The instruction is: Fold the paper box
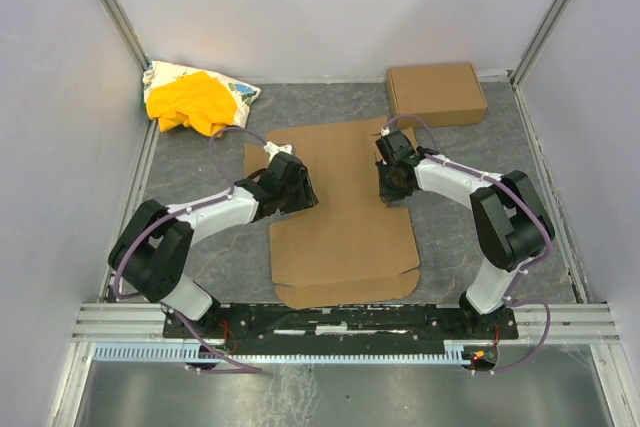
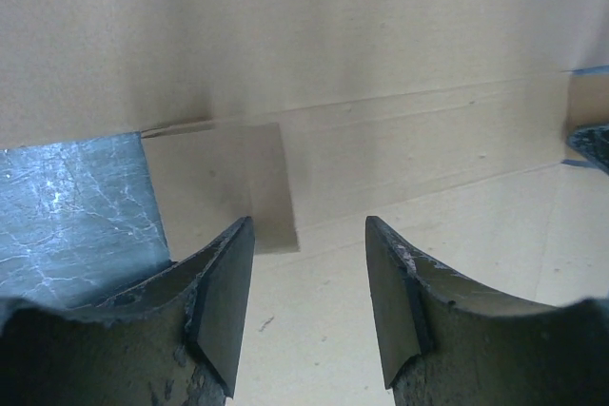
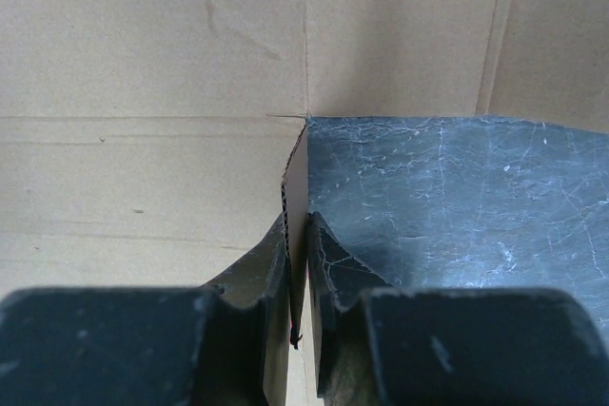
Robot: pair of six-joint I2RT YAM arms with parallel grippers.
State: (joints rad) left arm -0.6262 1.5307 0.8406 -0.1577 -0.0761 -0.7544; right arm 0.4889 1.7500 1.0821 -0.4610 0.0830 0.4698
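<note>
- Your left pincer [image 1: 305, 195] stood wide, with only air between its fingers [image 2: 224, 301] — it hung low over the paper box [image 1: 340, 222], just inside the sheet's left edge.
- Ahead of that pincer and a little to its left, a small square flap [image 2: 224, 187] of the sheet lay in shadow. Further left, past the flap, the grey table [image 2: 67, 206] showed.
- Straight ahead of it, long creases ran across the cardboard from side to side.
- At the far right of the left pincer's own view, a dark shape sat over the cardboard, and too little of it showed to tell what it was.
- Your right pincer [image 3: 297, 235] was narrow and nipped onto a thin raised edge of the paper box — the corrugated rim ran up between its two fingers [image 3: 257, 273].
- Left of that pincer lay flat cardboard, and to its right was the table's dark surface. Ahead of it was more cardboard, with creases running away from it.
- The sheet lay mostly flat between your two pincers, and its near panel reached back toward the arm bases.
- Beyond the right pincer, by the far wall, sat a closed cardboard box [image 1: 437, 94], just beside the sheet's far right corner.
- Beyond the left pincer and off to its left, in the far corner, lay a yellow-and-white cloth heap [image 1: 195, 99], close to the cardboard's far left corner.
- A purple cable [image 1: 225, 142] looped above the left arm, behind its pincer.
</note>
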